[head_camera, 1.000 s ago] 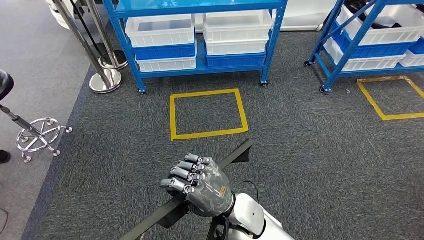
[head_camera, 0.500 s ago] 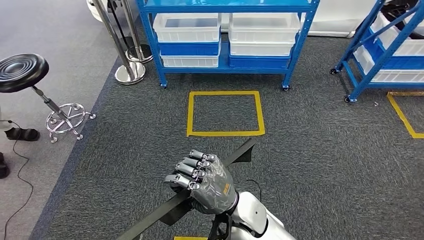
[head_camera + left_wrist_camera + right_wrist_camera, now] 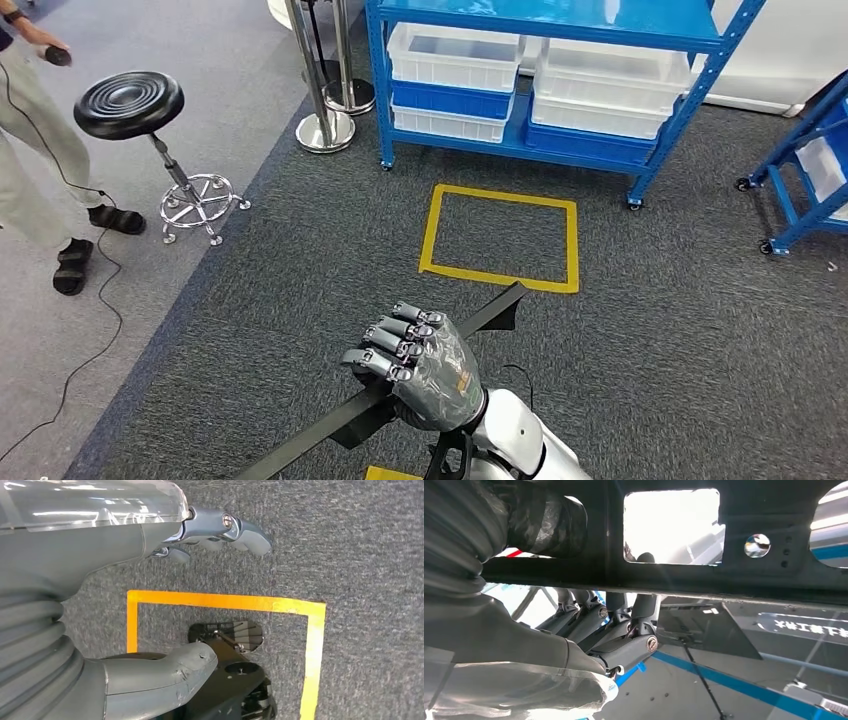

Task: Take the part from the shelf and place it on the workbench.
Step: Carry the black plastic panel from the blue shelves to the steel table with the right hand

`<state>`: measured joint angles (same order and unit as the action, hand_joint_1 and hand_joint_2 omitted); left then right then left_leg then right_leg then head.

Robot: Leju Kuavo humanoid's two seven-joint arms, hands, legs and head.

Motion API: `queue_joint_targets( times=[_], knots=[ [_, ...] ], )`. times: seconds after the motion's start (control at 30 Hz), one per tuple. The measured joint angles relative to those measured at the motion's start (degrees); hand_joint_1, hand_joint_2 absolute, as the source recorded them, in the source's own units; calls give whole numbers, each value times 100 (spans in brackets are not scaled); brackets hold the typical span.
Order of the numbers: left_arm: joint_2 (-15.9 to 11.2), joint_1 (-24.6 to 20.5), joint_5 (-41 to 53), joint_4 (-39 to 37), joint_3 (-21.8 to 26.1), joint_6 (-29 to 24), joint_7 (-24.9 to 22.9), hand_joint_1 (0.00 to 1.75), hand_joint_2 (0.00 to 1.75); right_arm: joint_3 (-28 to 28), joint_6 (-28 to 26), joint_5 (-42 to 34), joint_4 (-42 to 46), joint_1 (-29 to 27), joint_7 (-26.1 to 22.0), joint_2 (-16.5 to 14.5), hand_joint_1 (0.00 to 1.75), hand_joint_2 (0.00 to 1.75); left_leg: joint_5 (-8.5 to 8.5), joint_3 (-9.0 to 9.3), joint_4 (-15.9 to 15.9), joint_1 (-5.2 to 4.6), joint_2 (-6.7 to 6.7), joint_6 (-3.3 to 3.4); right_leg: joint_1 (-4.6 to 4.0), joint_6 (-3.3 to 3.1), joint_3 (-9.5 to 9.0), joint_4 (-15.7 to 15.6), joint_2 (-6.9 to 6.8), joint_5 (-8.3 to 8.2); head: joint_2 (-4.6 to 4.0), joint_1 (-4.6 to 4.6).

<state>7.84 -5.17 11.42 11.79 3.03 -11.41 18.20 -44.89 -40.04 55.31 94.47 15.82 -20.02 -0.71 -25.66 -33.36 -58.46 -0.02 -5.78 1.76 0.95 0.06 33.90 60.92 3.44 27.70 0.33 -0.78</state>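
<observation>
In the head view we see our right hand (image 3: 425,368) with its fingers (image 3: 385,345) curled over a long black part (image 3: 480,318), a flat dark bar running diagonally beneath the palm, above grey carpet (image 3: 650,350) near a yellow tape square (image 3: 437,232) and a blue shelf (image 3: 640,150). In the left wrist view our left hand (image 3: 150,545) hangs over the carpet, fingers (image 3: 240,530) apart and holding nothing. In the right wrist view the fingers (image 3: 624,625) wrap the part (image 3: 704,575), a black plate with cut-outs and holes.
</observation>
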Motion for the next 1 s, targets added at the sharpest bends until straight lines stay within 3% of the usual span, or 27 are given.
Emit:
queue_joint_targets(
  times=[0.03, 0.1, 0.17, 0.23, 0.3, 0.33, 0.37, 0.43, 0.5, 0.53, 0.6, 0.63, 0.7, 0.77, 0.8, 0.83, 0.87, 0.9, 0.93, 1.0],
  knots=[
    [8, 13, -4, -1, 4, 3, 3, 0, 175, 13, 0, 24, 17, -10, 9, 11, 175, 175, -3, -29, -17, 6, -49, -32, -6, -15, -21, -58, 28, 21, 0, 0],
    [14, 60, -10, -3, 19, 8, 12, 0, 175, 47, 0, 64, 59, -25, 22, 25, 175, 175, 2, -67, -16, 30, -119, -97, -8, -63, -32, -99, -76, -3, 0, 0],
    [16, 98, -15, -4, 35, 10, 21, 0, 175, 81, 1, 78, 98, -30, 28, 29, 175, 175, -109, -154, -186, 21, 58, -163, 16, -131, -70, -161, -204, -27, 0, -1],
    [19, 94, -16, -5, 44, 12, 28, 0, 175, 103, 2, 84, 122, -44, 32, 40, 175, 175, -414, -436, -771, 27, 371, -230, 19, -172, -94, -192, -355, -25, 0, -2],
    [20, 93, -17, -5, 47, 14, 33, 0, 175, 115, 2, 88, 131, -71, 32, 58, 175, 175, -661, -774, -1435, 68, 509, -286, 10, -183, -97, -189, -519, -7, 0, -3],
    [20, 102, -17, -5, 48, 15, 33, 0, 175, 116, 2, 91, 132, -83, 32, 65, 175, 175, -648, -832, -1543, 88, 536, -304, 10, -179, -101, -187, -596, 4, 0, -3],
    [20, 112, -17, -5, 49, 15, 33, 0, 175, 117, 2, 91, 134, -90, 32, 68, 175, 175, -527, -772, -1421, 103, 565, -313, 11, -170, -110, -184, -669, 16, 0, -3],
    [19, 116, -16, -5, 50, 16, 33, 0, 175, 119, 2, 91, 144, -92, 32, 69, 175, 175, -155, -375, -650, 102, 756, -296, 11, -136, -151, -184, -798, 46, 0, -3],
    [19, 96, -14, -5, 51, 21, 34, 0, 175, 126, 2, 98, 159, -90, 34, 71, 175, 175, 30, -75, -54, 50, 953, -225, -8, -86, -184, -187, -910, 71, 0, -3],
    [19, 92, -13, -5, 51, 24, 34, 0, 175, 132, 2, 108, 168, -90, 36, 72, 175, 175, 26, -44, 33, 21, 985, -188, -16, -58, -194, -192, -961, 78, 0, -3],
    [17, 103, -9, -5, 56, 27, 31, 0, 175, 149, 2, 155, 190, -90, 48, 74, 175, 175, 45, -49, 62, 6, 852, -114, -26, 9, -227, -227, -1069, 84, 0, -3],
    [19, 115, -7, -6, 60, 28, 28, 0, 175, 162, 2, 192, 205, -92, 59, 77, 175, 175, 68, -26, 108, 17, 784, -81, -20, 44, -252, -219, -1041, 111, 0, -1],
    [23, 116, -2, -7, 67, 36, 18, 0, 175, 208, -2, 254, 254, -100, 82, 90, 175, 175, 121, 33, 202, 49, 651, -9, -10, 82, -156, 76, -771, 321, 0, 1],
    [27, 100, -1, -7, 75, 52, 15, 0, 175, 274, -5, 295, 287, -139, 94, 122, 175, 175, 138, 32, 219, 54, 516, 37, -3, 78, 189, 785, -455, 672, 0, 0],
    [28, 95, -1, -7, 80, 61, 18, 0, 175, 309, -5, 322, 296, -175, 95, 142, 175, 175, 137, 24, 208, 47, 436, 50, -7, 77, 371, 1112, -398, 785, 0, -1],
    [29, 97, 0, -7, 85, 72, 20, 0, 175, 345, -4, 353, 307, -212, 95, 159, 175, 175, 131, 20, 193, 39, 353, 56, -11, 75, 481, 1284, -372, 794, 0, -1],
    [29, 100, 2, -7, 90, 80, 22, 0, 175, 379, -4, 384, 325, -248, 93, 170, 175, 175, 123, 19, 173, 34, 270, 55, -12, 70, 493, 1249, -358, 687, 0, -1],
    [30, 102, 7, -7, 92, 86, 22, 0, 175, 416, -4, 405, 355, -282, 88, 175, 175, 175, 110, 19, 145, 32, 184, 49, -11, 61, 402, 1008, -334, 485, 0, -1],
    [32, 101, 11, -7, 94, 92, 25, 0, 175, 461, -4, 428, 396, -317, 73, 179, 175, 175, 92, 14, 111, 34, 103, 36, -5, 46, 245, 630, -248, 261, 0, 0],
    [38, 86, 22, -7, 96, 107, 36, 0, 175, 567, -4, 474, 487, -417, 28, 184, 175, 175, 53, -22, 29, 24, -44, -9, 8, 26, -15, 25, -45, 9, 0, -1]
  ],
)
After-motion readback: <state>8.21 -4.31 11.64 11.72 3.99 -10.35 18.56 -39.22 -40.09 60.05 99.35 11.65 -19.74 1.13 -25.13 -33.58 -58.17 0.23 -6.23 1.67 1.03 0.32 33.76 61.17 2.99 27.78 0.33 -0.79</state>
